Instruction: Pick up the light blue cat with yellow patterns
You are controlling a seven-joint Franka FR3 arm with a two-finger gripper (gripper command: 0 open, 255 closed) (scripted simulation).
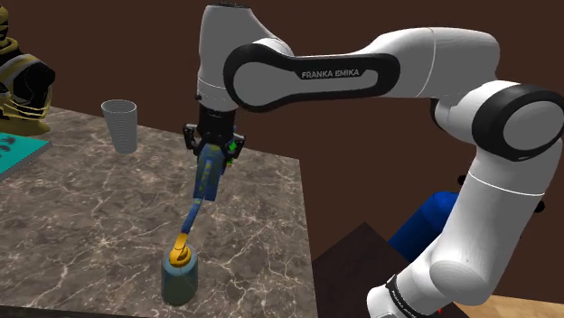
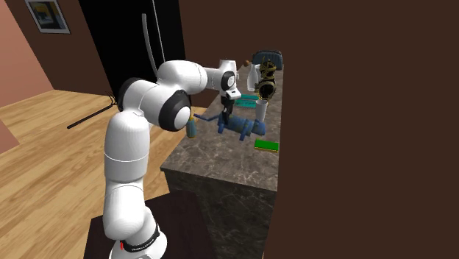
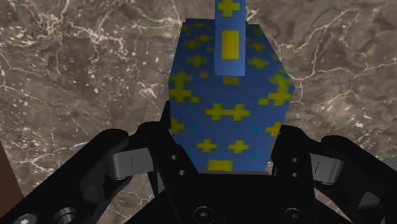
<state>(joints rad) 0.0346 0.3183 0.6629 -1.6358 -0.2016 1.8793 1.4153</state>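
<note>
Franka arm w/ end effector pinching the blue, yellow-patterned cat by one end. The fingers are pressed to both flanks, no gap seen in the wrist view. The cat's body is level, reaching from the grip toward the wall, over the worktop and nr its arm-side edge. The second exterior view puts it off the surface, so the pick looks as good as made.

An end-on hold lets the long, level body lever vs. the pads, and a swing could work it loose. Its thin part trails toward a yellow-capped bottle by the same edge; contact can't be judged.

A grey cup stands toward the far edge, well apart. A gold-and-black helmet sits at the far corner, w/ a teal item just beside it. A green slab lies by the wall-side edge.

The worktop is dark, white-veined stone-look, a long counter set against a brown wall. The room has a wood floor, a framed picture on a pinkish side wall, and a black area behind the arm. A dark stand sits at the arm's foot.
</note>
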